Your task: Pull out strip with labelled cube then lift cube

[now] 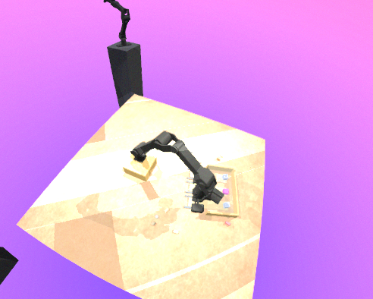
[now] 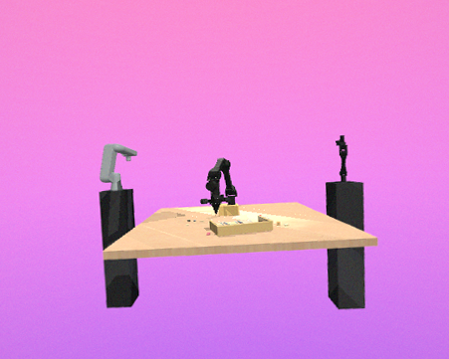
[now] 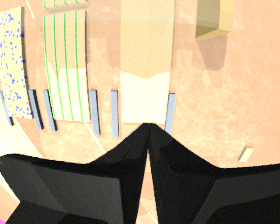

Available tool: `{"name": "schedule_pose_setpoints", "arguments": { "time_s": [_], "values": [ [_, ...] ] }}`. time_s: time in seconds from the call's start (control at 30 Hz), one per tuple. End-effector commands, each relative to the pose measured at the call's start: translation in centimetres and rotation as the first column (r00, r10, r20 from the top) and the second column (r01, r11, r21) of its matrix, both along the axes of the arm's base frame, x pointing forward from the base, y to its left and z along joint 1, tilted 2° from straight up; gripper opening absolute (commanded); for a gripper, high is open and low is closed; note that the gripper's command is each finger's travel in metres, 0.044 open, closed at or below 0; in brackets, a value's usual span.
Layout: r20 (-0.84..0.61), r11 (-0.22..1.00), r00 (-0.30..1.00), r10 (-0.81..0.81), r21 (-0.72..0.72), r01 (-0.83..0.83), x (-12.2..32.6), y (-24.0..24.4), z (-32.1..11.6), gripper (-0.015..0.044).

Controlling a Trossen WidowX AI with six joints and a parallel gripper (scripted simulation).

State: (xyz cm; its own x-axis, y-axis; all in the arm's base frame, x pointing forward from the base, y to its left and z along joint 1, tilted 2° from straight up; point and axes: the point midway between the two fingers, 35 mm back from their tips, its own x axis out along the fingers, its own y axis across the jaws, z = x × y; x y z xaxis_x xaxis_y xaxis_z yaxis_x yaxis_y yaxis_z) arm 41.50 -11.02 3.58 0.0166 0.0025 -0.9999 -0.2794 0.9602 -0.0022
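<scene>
You're on the strip-pull: the plain strip (image 1: 217, 206) (image 3: 146, 60), upper centre in the wrist view, looks the unbroken one. Gripper (image 1: 198, 202) (image 2: 216, 212) (image 3: 148, 128) pressed together at its near end, no pinch visible; judge contact, then draw back straight. Likely labelled cube (image 1: 227, 205) sits lower right in the top view.

Spotted strip (image 3: 15, 65) blue dots; striped strip (image 3: 68, 90) green lines.
</scene>
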Motion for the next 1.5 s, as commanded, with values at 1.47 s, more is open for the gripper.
{"name": "schedule_pose_setpoints", "arguments": {
  "time_s": [1.47],
  "values": [
    [-0.003, 1.000, 1.000, 0.005, 0.004, -0.005, -0.1, 0.3, -6.5, 0.0000]
  ]
}}
